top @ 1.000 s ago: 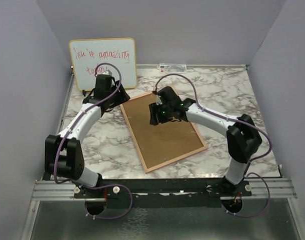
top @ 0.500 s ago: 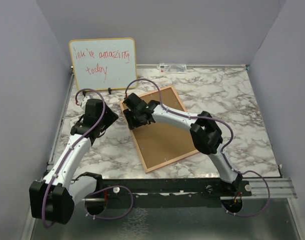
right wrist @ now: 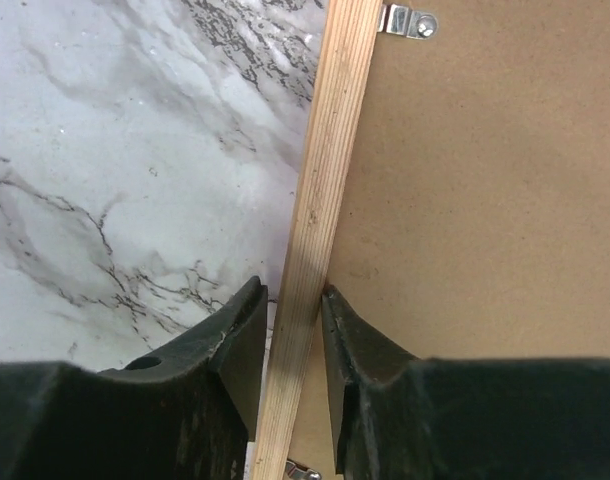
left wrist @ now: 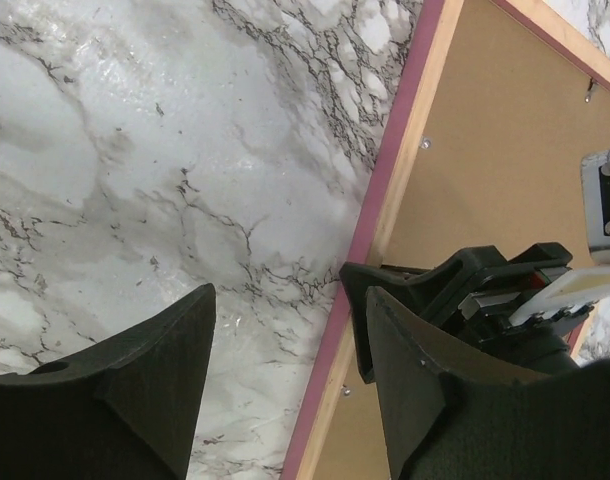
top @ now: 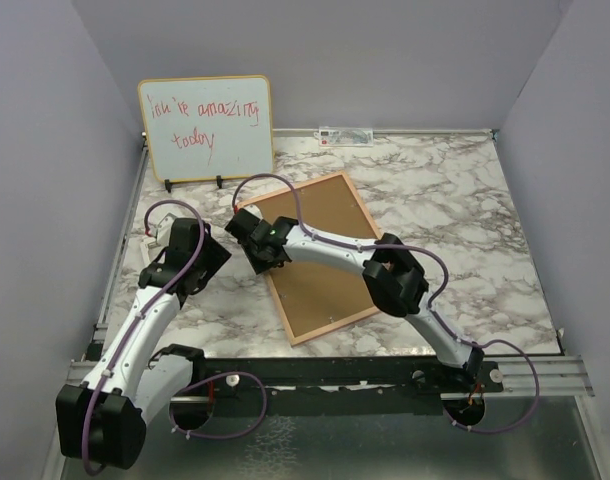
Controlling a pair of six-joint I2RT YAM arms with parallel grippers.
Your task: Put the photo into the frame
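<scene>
Frame (top: 315,290), face down; step: left edge being taken by right gripper (right wrist: 293,300), jaws astride it, clamping not discernible; left gripper (left wrist: 290,295) spread over table (left wrist: 135,150); next: firm pinch required.

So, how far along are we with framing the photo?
Done: unclear. The thin light-wood picture frame lies face down, brown backing board in place, no photo visible. In hand: the right gripper has its fingers straddling one long border; the left gripper hovers open alongside. Left: confirming the photo is inside.

The whiteboard (top: 205,128) bears red handwriting reading roughly "you're amazing today".
</scene>
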